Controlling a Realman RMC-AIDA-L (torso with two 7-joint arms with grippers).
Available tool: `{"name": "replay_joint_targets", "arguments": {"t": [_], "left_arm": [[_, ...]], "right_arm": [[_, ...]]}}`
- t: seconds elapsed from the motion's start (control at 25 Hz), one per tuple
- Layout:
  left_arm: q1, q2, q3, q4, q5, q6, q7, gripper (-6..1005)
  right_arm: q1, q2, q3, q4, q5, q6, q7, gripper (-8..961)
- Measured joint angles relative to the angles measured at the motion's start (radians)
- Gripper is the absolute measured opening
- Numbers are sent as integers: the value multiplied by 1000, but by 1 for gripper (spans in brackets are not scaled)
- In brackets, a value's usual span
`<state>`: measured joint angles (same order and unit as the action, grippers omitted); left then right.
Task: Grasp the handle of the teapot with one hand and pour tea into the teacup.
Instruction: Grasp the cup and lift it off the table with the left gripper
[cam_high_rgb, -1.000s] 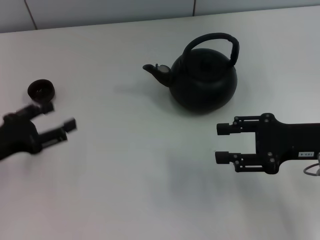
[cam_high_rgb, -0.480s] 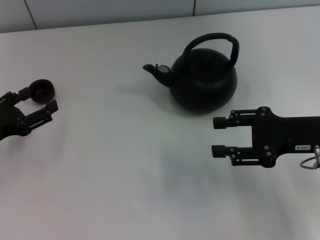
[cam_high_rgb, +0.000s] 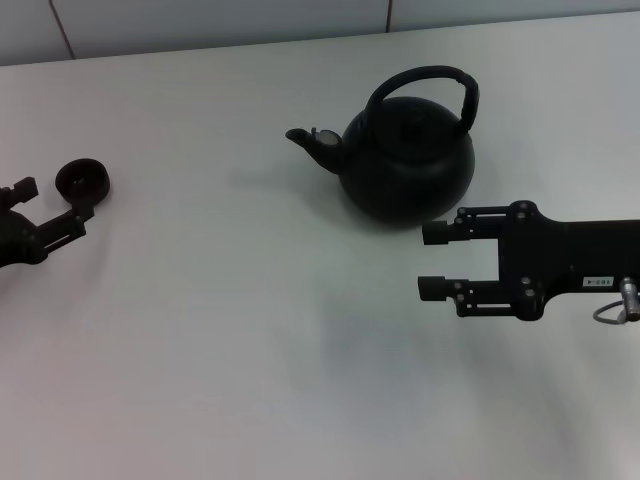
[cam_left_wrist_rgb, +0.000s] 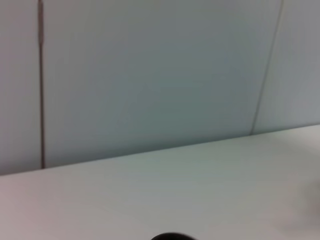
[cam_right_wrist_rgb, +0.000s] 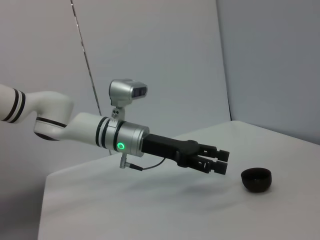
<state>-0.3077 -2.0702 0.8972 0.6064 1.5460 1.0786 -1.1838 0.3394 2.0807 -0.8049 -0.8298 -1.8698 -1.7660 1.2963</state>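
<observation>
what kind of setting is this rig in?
Probably a lab or test bench, not a kitchen: a bare white table against plain panelled walls, with only a teapot and a teacup set out between the two arms.

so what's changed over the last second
The left gripper moved left and back, its open jaws now beside the teacup. The right gripper slid left and closer to the teapot, jaws open. Nothing grasped; teapot and teacup stayed put.

The left gripper (cam_high_rgb: 50, 203) hangs low at the left edge, fingers parted. The right gripper (cam_high_rgb: 433, 261) reaches in level, fingers spread
</observation>
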Motion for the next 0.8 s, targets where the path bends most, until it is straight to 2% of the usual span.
{"name": "replay_joint_targets", "arguments": {"t": [0.32,0.8], "left_arm": [[-73,-2,1,-69,-1,-127,29,860],[-113,-2,30,-107,-1,-233,29,860]], "right_arm": [[5,1,0,1,10,5,0,642],[13,0,0,14,25,13,0,643]]}}
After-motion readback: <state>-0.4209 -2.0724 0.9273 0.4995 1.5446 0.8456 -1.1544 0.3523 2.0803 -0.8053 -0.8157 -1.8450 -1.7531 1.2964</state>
